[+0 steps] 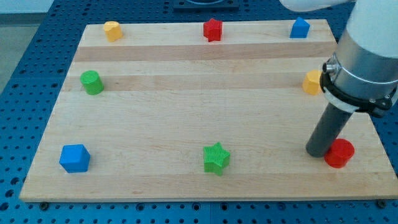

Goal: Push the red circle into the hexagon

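while touching red circle (339, 153) seemingly | my tip (319, 151) | near board's right edge (377, 134)

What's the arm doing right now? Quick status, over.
My tip touching red circle, on its view-left side. Yellow hexagon above, near board's right edge, partly behind arm. Nothing between them. Over.

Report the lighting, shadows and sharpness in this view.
Camera view: even, soft light, no glare on the board; faint short shadows under blocks such as the green star; sharp across the board; my tip touches the red circle; the arm's top is cropped.
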